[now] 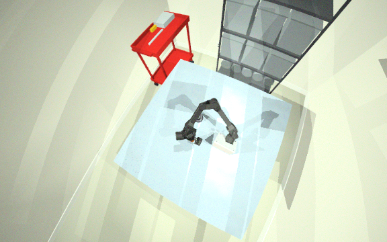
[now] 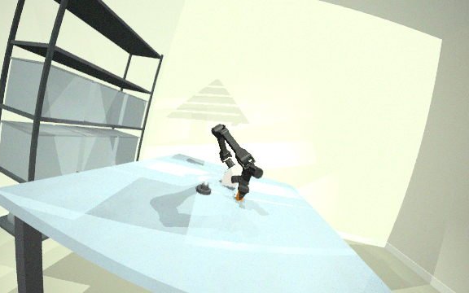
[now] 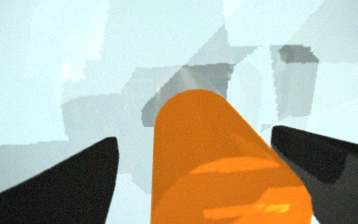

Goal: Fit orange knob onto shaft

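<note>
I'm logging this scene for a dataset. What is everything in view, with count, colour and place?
Knob: one, orange, on the table between the jaws.
Pedestal: one, dark, with its shaft, on the table apart from the knob.
Table: one, pale blue top, dark legs.
Cart: one, red, past a table corner, carrying a grey box and a small yellow item.
Shelf rack: one, dark, holding grey bins, beside the table.
Arm: one, black, bent down over the knob.
Gripper: one, black jaws straddling the knob, not yet shut on it.
</note>
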Available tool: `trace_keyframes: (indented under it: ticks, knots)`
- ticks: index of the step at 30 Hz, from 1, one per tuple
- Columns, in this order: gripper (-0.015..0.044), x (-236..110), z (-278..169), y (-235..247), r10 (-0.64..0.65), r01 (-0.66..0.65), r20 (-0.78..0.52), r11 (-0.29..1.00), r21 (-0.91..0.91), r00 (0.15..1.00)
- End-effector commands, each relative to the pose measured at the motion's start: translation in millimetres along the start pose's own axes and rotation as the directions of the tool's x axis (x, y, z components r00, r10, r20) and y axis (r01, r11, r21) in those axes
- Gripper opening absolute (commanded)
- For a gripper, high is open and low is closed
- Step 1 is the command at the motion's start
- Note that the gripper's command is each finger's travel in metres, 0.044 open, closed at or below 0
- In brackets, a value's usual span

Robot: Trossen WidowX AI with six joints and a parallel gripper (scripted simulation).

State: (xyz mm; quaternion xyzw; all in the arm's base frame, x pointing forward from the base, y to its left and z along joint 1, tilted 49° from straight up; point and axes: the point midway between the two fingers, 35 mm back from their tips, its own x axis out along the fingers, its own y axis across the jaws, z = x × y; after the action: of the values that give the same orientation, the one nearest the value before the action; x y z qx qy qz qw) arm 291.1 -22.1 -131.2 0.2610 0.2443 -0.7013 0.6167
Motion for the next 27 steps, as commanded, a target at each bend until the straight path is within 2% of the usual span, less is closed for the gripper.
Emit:
trace_keyframes:
  ticks: [1, 3, 10, 16, 27]
  knots:
    - [0.0256, 1, 1, -2, -0.001, 0.001, 0.005, 1.000, -0.009, 1.000]
    - [0.0204, 1, 1, -2, -0.001, 0.001, 0.005, 1.000, -0.009, 1.000]
    - [0.0157, 1, 1, -2, -0.001, 0.001, 0.005, 1.000, -0.009, 1.000]
    - [0.0000, -5, 0, 0, -0.001, 0.001, 0.002, 1.000, -0.012, 1.000]
    - [0.0000, -36, -4, 4, 0.001, -0.001, -0.005, 1.000, -0.014, 1.000]
